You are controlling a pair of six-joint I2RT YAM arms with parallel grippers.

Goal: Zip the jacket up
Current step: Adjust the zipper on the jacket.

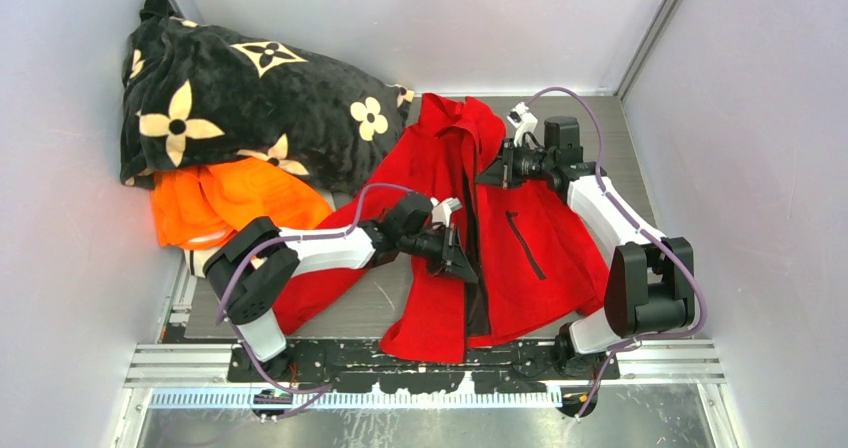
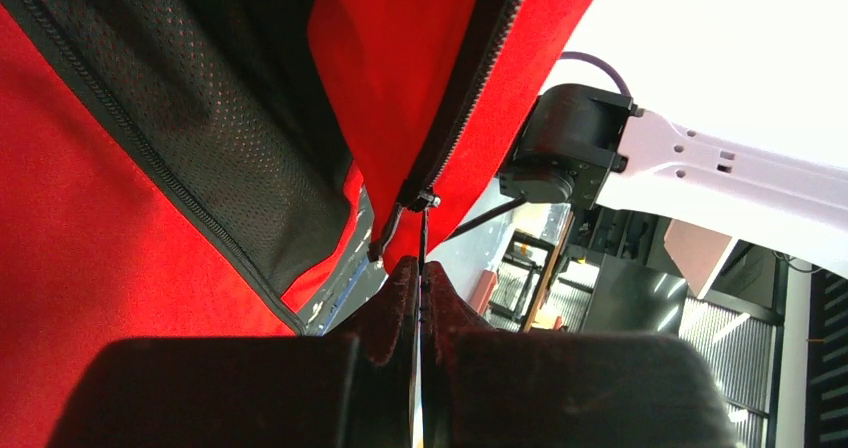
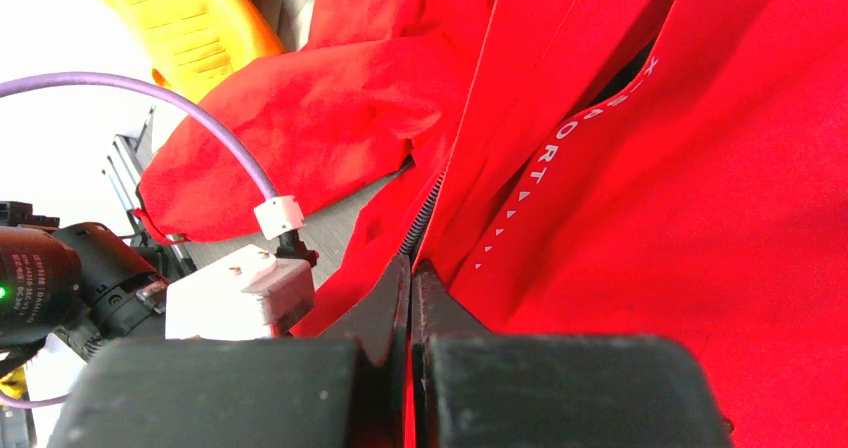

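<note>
Grey tabletop point(image 1: 380, 308), white walls point(image 1: 500, 18); bright red thin jacket point(image 1: 530, 258) centre, hood point(image 1: 465, 118) at 12 o'clock; our left gripper point(image 2: 420, 268) clamps the thin black zip pull point(image 2: 422, 236), right gripper point(image 3: 410, 268) pinches the jacket's edge at 1 o'clock; we risk slack fabric jamming the slider point(image 2: 426, 200).

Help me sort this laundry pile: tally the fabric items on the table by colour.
red jacket: 1
orange garment: 1
black flower-patterned blanket: 1
Total: 3
</note>
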